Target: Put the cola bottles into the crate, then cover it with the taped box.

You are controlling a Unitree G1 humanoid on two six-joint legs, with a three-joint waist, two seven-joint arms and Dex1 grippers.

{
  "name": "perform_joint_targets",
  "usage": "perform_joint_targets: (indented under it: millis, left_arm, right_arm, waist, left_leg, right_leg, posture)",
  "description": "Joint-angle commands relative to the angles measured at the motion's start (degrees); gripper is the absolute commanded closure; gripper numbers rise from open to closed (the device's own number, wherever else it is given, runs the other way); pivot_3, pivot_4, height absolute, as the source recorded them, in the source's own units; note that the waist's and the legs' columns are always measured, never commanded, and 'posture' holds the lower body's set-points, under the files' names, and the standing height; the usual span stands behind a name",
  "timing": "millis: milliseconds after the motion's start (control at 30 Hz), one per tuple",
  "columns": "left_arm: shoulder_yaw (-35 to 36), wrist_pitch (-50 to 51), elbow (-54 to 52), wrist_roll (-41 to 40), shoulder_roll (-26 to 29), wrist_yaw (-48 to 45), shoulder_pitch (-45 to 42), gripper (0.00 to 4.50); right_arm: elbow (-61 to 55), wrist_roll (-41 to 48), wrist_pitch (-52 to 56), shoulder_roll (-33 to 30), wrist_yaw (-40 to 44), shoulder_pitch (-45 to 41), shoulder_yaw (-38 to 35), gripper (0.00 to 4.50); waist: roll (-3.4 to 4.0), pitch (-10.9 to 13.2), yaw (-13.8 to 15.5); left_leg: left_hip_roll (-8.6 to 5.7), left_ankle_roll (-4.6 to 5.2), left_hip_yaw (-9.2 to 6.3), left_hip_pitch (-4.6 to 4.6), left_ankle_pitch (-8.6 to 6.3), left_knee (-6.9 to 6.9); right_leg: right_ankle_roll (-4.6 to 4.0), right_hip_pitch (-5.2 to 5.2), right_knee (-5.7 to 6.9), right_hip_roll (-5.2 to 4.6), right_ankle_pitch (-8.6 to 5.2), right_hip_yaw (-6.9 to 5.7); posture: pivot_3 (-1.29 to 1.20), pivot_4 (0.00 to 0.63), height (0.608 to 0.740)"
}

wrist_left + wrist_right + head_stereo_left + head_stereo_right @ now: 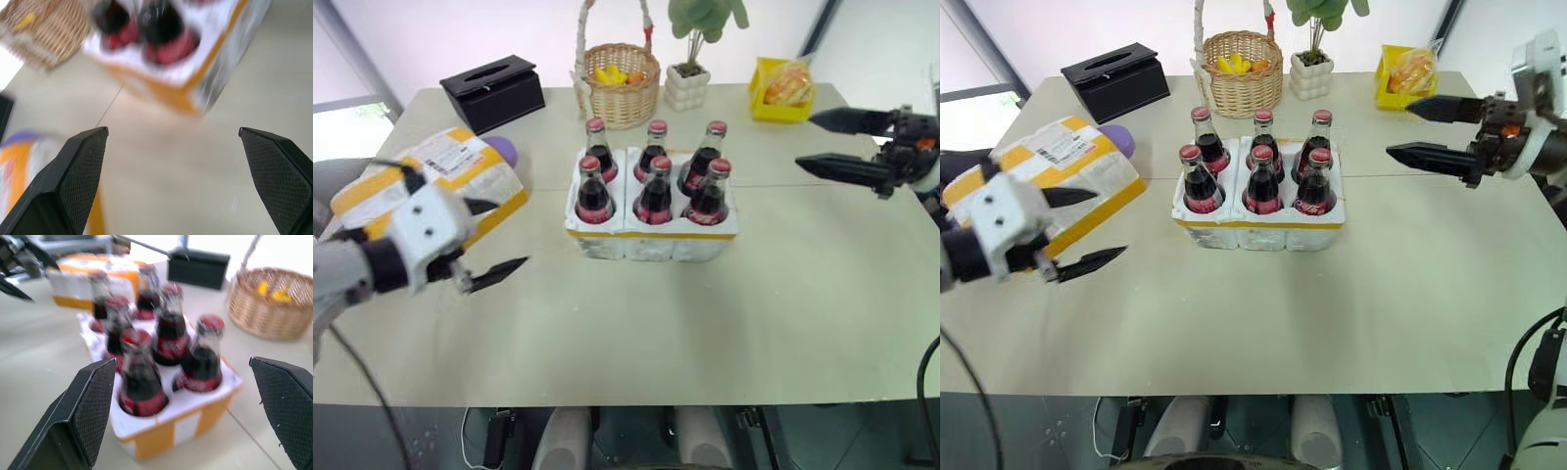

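Observation:
Several cola bottles (654,186) with red caps stand upright in the wells of the white crate (651,242) at the table's middle. The taped box (460,162), white foam with yellow bands and a shipping label, lies at the left. My left gripper (507,233) hovers open beside the box's near right corner, pointing toward the crate, with nothing between its fingers. My right gripper (805,142) hangs open above the table to the right of the crate, pointing left and empty. The right wrist view looks between its fingers (98,406) at the bottles (142,382).
At the back of the table stand a black tissue box (494,90), a wicker basket (622,83) with yellow fruit, a small potted plant (688,83) and a yellow tray (781,88). A purple object (501,149) lies behind the taped box.

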Motion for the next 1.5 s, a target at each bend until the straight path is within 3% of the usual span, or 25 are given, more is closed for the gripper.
perform_joint_targets:
  millis: [33, 200, 333, 533, 933, 1200, 1500]
  left_arm:
    - [10.35, -4.72, -1.54, 10.62, -2.27, -0.11, 8.73, 0.0]
    - [17.75, -10.55, -2.72, 24.45, -8.41, 0.81, 23.45, 0.0]
    - [20.96, -12.88, 1.03, 31.36, -13.49, 5.88, 26.79, 0.0]
    - [18.64, -19.77, 13.8, 39.87, -13.24, 13.39, 26.88, 0.0]
    - [1.52, -34.81, 42.19, 47.38, -5.4, 26.82, 11.86, 0.0]
    - [-10.07, -41.18, 55.86, 49.88, -5.17, 34.85, 1.32, 0.0]
    - [-17.76, -46.39, 69.36, 52.73, -4.65, 46.64, -7.6, 0.0]
  right_arm:
    - [-3.12, 2.49, 0.1, 1.57, 1.24, -1.52, -0.1, 0.06]
    - [-3.85, 3.27, 0.17, 2.67, 3.94, -2.1, 1.55, 0.06]
    - [-3.84, 4.22, 1.44, 2.64, 5.2, -3.2, 1.84, 0.06]
    - [-4.36, 5.06, 2.44, 3.75, 4.98, -4.43, 2.35, 0.06]
    - [-4.11, 4.85, 3.04, 4.18, 2.65, -3.69, 1.69, 0.06]
    - [-5.64, 5.7, 4.09, 3.44, 1.96, -4.32, 1.38, 0.06]
    - [-8.33, 6.98, 5.06, 2.97, 0.8, -3.35, 0.52, 0.06]
  waist:
    - [-0.02, -0.01, -0.07]
    - [-0.03, -0.02, 0.04]
    - [-0.06, -0.03, 0.42]
    - [-0.08, -0.05, 0.17]
    - [-0.07, -0.06, 0.21]
    - [-0.07, -0.06, 0.11]
    - [-0.09, -0.08, 0.27]
  left_leg:
    - [0.02, 0.0, 0.05, 0.0, 0.0, -0.01]
    - [0.06, 0.01, 0.27, 0.01, -0.02, 0.0]
    - [0.08, 0.01, 0.27, -0.02, -0.03, 0.01]
    - [0.15, 0.0, 0.3, 0.0, -0.03, 0.01]
    - [0.63, -0.01, 0.39, -0.07, -0.05, -0.03]
    - [0.67, 0.0, 0.5, -0.04, -0.04, -0.1]
    - [0.68, 0.0, 0.52, -0.03, -0.04, -0.09]
  right_leg:
    - [-0.02, -0.03, -0.03, 0.0, 0.02, 0.03]
    - [-0.06, -0.08, -0.05, 0.0, 0.06, 0.18]
    - [-0.06, -0.15, -0.05, 0.0, 0.06, 0.19]
    - [-0.08, -0.17, -0.04, 0.02, 0.07, 0.2]
    - [-0.32, -0.38, -0.04, 0.44, 0.24, 0.2]
    - [-0.17, -0.47, 0.04, 0.52, 0.37, 0.29]
    - [-0.1, -0.46, 0.07, 0.55, 0.44, 0.31]
  posture:
    - [0.0, 0.15, 0.74]
    - [0.0, 0.15, 0.74]
    - [0.0, 0.15, 0.74]
    - [0.0, 0.15, 0.74]
    - [0.0, 0.15, 0.74]
    - [0.0, 0.15, 0.74]
    - [0.0, 0.15, 0.74]
